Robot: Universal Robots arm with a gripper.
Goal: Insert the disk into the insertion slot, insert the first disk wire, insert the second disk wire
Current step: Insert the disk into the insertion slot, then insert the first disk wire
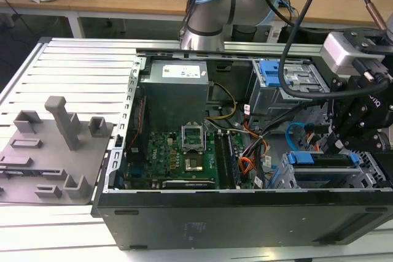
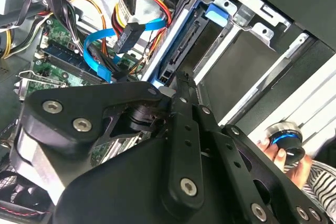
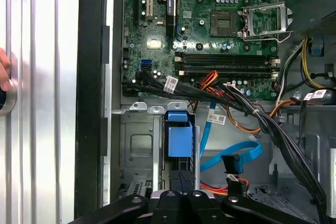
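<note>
Pincer (image 1: 338, 142) first: it hangs over the silver drive cage (image 1: 368, 173), at about four o'clock of the open computer case (image 1: 184, 213) in the exterior view. It is pressed together.

Just at seven o'clock from it lies the disk (image 1: 322, 159), seated in the cage in its blue plastic frame. I judge the disk stiff, dense and heavy for its size. Its bare metal would be slippery and it would not like knocks, so I would hold it by the blue frame's edges or end tab, never by the flat faces.

At ten o'clock from the pincer loops the light-blue cable (image 3: 239, 153). It looks light, thin and limp. The ribbon would kink or slip if pinched, so the hard black plug (image 3: 231, 162) at its end is the place to grip; that plug seems to lie apart from the disk.

White tags (image 3: 172, 83) on the black wire bundle (image 3: 273, 129) carry print I cannot make out.
</note>
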